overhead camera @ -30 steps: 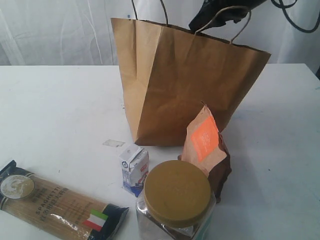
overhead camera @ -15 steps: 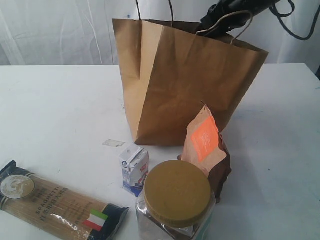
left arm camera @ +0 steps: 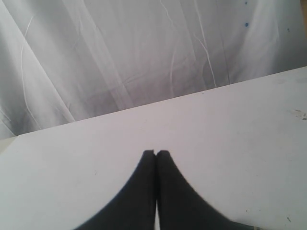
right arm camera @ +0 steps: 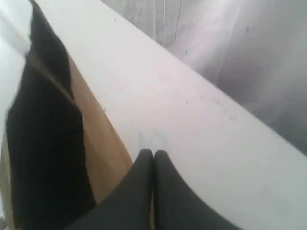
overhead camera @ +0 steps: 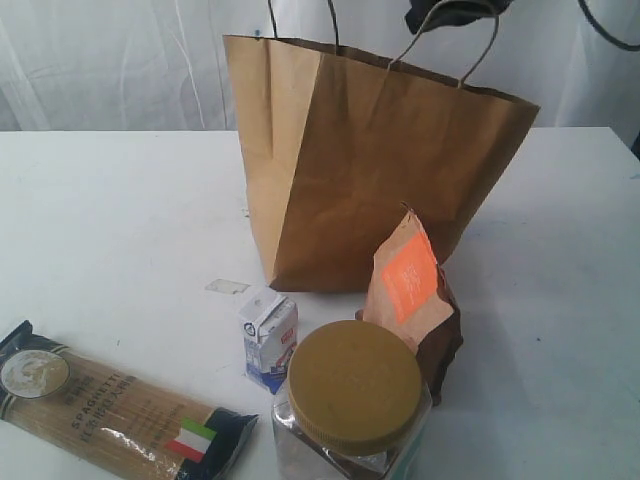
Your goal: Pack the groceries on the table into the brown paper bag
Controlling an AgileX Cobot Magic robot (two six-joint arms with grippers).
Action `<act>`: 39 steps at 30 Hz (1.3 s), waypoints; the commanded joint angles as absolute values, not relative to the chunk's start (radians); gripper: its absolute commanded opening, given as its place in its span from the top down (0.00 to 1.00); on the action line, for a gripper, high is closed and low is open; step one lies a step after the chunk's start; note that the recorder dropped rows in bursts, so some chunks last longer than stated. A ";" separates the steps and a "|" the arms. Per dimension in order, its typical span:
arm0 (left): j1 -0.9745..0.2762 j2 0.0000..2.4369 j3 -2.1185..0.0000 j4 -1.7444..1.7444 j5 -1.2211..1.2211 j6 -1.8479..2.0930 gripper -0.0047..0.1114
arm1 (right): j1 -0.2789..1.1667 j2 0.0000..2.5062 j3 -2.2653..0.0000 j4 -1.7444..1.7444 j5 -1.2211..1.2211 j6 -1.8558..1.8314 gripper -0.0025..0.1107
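Note:
The brown paper bag stands open at the back of the table. In front of it are the brown-orange pouch, the small white-blue carton, the clear jar with the mustard lid and the spaghetti pack. My right gripper hangs above the bag's rim, behind the right handle. The right wrist view shows it shut and empty beside the bag's rim. My left gripper is shut and empty over bare tabletop. It does not show in the exterior view.
A white curtain hangs behind the table. A small scrap of paper lies left of the bag's foot. The jar, carton and pouch crowd the table's front middle. A dark cable loops at the top right.
My right arm dipped toward the bag's mouth, then rose above the bag's rim, behind the right handle. The bag shifted slightly and settled back. The groceries on the table have not moved.

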State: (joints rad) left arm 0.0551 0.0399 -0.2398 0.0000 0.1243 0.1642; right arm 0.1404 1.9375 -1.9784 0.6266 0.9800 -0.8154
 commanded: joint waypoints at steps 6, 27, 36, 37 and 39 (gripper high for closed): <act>0.056 0.042 -0.238 0.000 0.128 0.153 0.96 | 0.140 1.895 -1.976 0.630 0.962 -0.804 0.98; 0.056 0.042 -0.238 0.000 0.126 0.151 0.96 | 0.136 1.702 -1.976 0.283 1.221 -0.471 0.98; 0.056 0.042 -0.238 0.000 0.114 0.108 0.96 | 0.136 1.534 -1.846 0.118 1.221 -0.379 0.98; 0.056 0.042 -0.238 0.000 0.103 0.108 0.96 | 0.136 1.521 -1.822 0.097 1.221 -0.368 0.98; 0.056 0.042 -0.238 0.000 0.077 0.108 0.96 | 0.120 1.486 -1.747 0.085 1.207 -0.345 0.98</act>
State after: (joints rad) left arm 0.0551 0.0399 -0.2398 0.0000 0.1150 0.1176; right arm 0.1383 1.5256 -1.8302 0.1242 1.2196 -0.3765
